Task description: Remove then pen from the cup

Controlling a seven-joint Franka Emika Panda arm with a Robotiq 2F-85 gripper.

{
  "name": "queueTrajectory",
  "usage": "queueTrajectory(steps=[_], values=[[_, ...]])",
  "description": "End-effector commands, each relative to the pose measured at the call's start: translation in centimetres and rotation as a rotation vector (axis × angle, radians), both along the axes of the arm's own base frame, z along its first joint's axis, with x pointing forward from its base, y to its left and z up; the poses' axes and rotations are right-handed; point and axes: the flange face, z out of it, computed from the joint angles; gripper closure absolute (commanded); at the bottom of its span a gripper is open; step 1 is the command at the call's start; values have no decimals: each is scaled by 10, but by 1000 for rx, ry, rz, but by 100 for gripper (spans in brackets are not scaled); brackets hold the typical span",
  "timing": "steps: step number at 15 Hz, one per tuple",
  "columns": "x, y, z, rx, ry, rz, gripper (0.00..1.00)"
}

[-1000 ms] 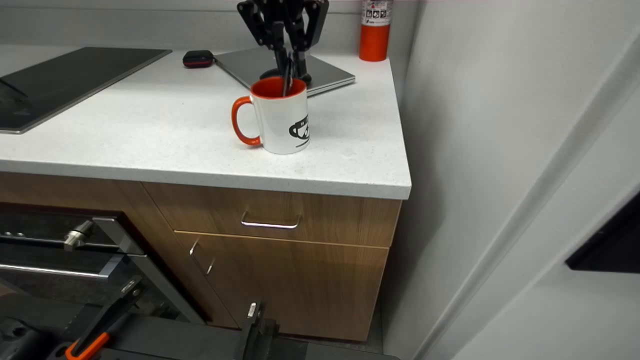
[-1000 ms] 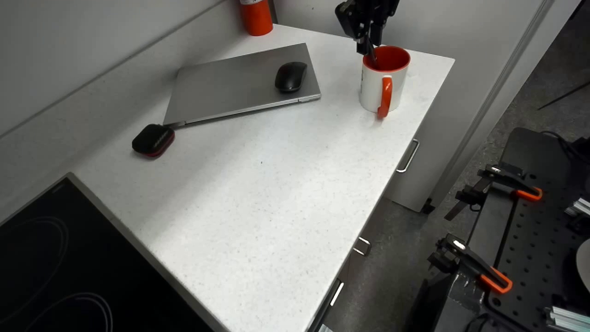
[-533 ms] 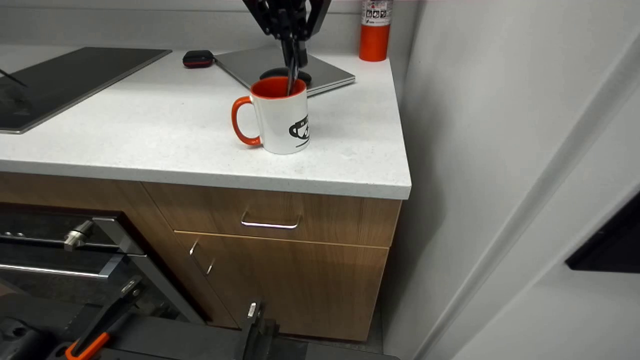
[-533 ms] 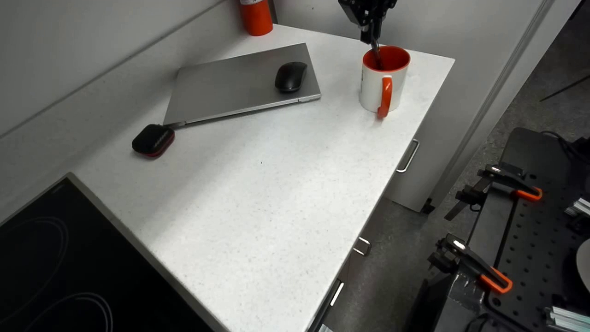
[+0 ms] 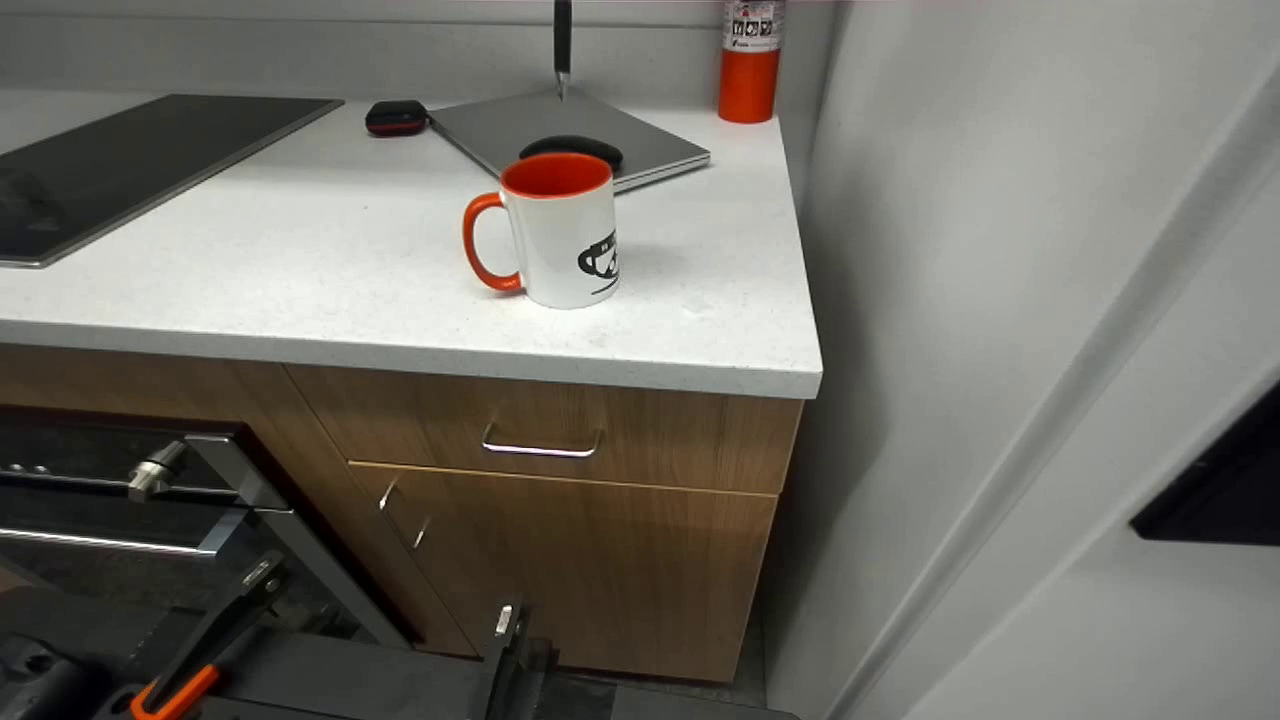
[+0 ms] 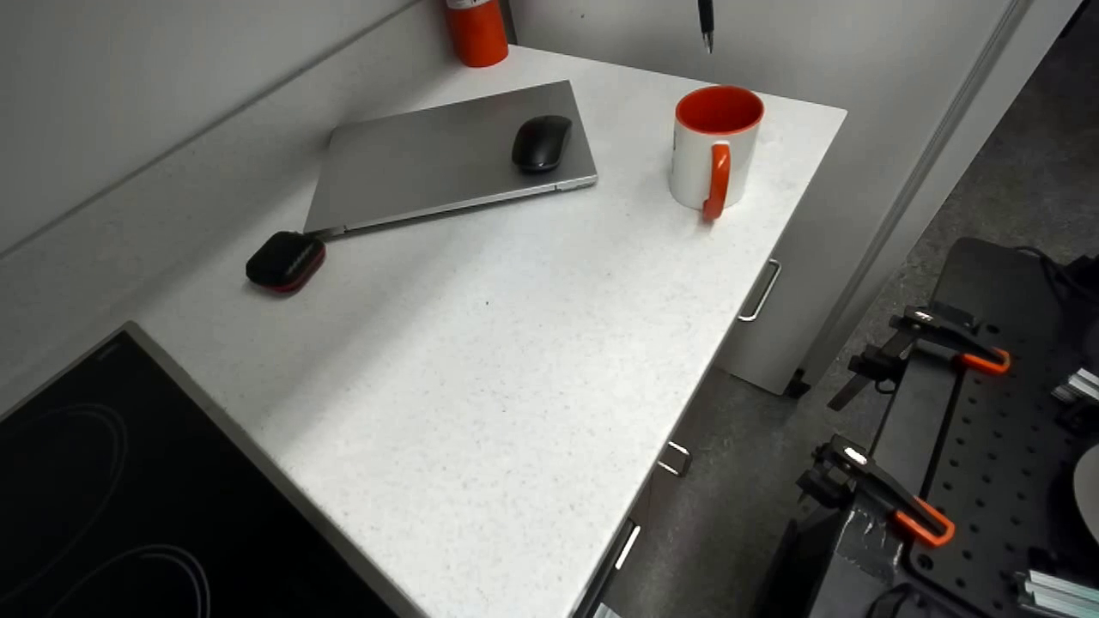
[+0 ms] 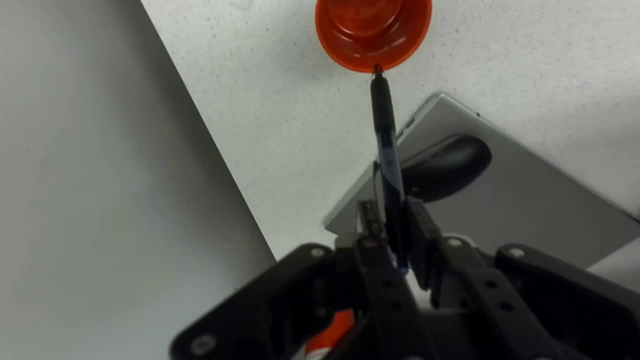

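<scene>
Held the pen pinched in the gripper, clamped across the upper barrel, with the dark lower section and bright tip free below. Judged the pen light and stiff, hardly fragile, though likely slick along the smooth barrel and apt to swivel in so narrow a pinch. Favoured a hold square across the barrel, high enough to keep the gripper off the rim of the cup.

Found the pen between the two sides of the gripper, running lengthwise out of it, tip down. In the wrist view, saw the tip overlapping the rim of the cup; in both exterior views, saw the tip hanging clear above, apart from the cup. Could not settle the depth: right over the mouth, or slightly to the far side. In an exterior view, found the cup upright on the counter, on the near side of the laptop, handle to the left. Judged the removal all but done, with a set-down elsewhere probably to follow.
</scene>
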Motion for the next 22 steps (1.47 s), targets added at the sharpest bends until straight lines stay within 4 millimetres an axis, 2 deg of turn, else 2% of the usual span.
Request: queueTrajectory(steps=[1, 3, 6, 9, 11, 13, 16, 19, 22], values=[[-5, 42, 22, 30, -47, 142, 96], [3, 77, 9, 35, -24, 229, 96], [22, 128, -31, 30, 75, 352, 96], [43, 156, -79, 8, 174, 458, 96], [61, 162, -113, -47, 234, 481, 96], [77, 159, -141, -88, 285, 486, 96], [103, 156, -174, -104, 344, 481, 96], [123, 156, -193, -99, 356, 479, 96], [138, 151, -202, -83, 351, 459, 96]])
